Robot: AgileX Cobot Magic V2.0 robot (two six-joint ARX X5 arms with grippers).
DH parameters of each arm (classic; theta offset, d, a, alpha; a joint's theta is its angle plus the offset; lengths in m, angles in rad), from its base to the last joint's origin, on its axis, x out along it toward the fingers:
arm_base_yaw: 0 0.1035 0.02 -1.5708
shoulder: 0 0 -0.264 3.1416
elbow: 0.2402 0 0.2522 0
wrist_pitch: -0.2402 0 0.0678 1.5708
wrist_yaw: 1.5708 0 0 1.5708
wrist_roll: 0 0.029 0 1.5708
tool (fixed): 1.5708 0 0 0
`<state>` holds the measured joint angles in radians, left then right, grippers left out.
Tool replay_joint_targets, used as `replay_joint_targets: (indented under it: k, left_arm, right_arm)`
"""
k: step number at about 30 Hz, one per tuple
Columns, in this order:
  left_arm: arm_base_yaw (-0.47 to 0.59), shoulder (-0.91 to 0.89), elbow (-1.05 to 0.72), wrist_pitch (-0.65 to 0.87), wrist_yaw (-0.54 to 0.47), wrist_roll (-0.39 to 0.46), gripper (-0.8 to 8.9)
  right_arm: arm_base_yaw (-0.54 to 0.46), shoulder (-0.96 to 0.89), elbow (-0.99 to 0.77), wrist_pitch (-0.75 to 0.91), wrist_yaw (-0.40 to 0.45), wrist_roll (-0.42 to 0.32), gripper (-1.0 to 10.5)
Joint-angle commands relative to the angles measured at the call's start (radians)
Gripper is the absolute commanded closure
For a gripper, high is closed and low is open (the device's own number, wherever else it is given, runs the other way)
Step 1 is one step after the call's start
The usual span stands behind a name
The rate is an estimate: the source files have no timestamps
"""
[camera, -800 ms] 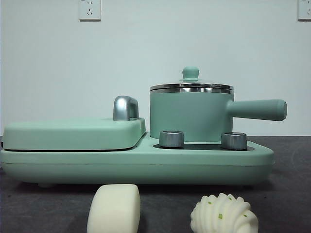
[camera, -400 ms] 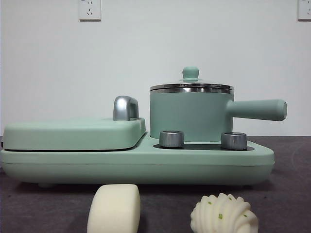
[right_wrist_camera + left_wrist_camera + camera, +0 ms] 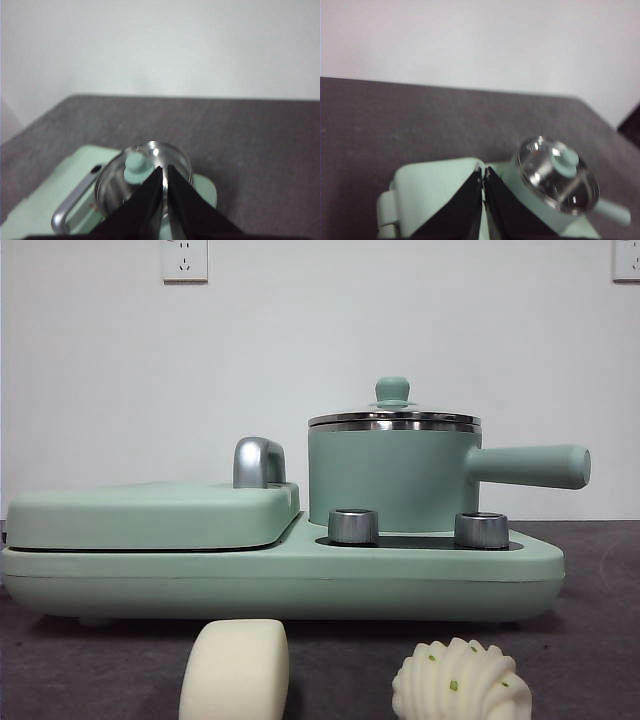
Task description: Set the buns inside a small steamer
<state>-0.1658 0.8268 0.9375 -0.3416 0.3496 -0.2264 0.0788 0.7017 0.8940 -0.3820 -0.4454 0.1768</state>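
The left gripper (image 3: 483, 172) has its two black jaws pressed together, tips meeting, and holds nothing; it hangs high above the flat griddle section (image 3: 437, 192), with the small steamer (image 3: 555, 192) off to one side of it. The right gripper (image 3: 165, 172) is likewise pinched shut on nothing, its tips high over the small steamer and just beside the green knob (image 3: 135, 166) of the glass lid (image 3: 145, 177) in that picture (neither touches the pot). Neither arm shows in the front view.

The small steamer (image 3: 392, 478) stands upright on the right half of the mint-green cooker base (image 3: 280, 585), lid on, its long green side handle (image 3: 530, 466) pointing away from the griddle section (image 3: 150, 515). Two steel dials (image 3: 353, 526) sit on the base just in front of the steamer. The griddle's silver handle (image 3: 258, 462) rises just beside the steamer's wall.

Both buns lie on the dark table (image 3: 600, 640), outside the steamer, in front of the base: the smooth bun (image 3: 235, 670) nearer the griddle side, the swirl bun (image 3: 460, 682) with green flecks below the steamer, the two apart
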Motion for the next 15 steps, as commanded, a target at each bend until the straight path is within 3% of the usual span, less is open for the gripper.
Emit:
replay_joint_targets:
  k: [1,12,15]
  left_arm:
    - [-0.043,0.049,0.044,-0.018,0.010,0.124,8.04]
    - [-0.229,0.163,0.076,-0.212,0.010,0.497,8.04]
    - [-0.254,0.167,0.076,-0.234,0.010,0.566,7.56]
  right_arm:
    - [0.029,0.034,0.023,-0.016,-0.008,-0.073,9.3]
    - [0.161,0.081,0.023,-0.200,0.000,-0.401,9.3]
    - [0.180,0.080,0.023,-0.217,0.000,-0.456,9.0]
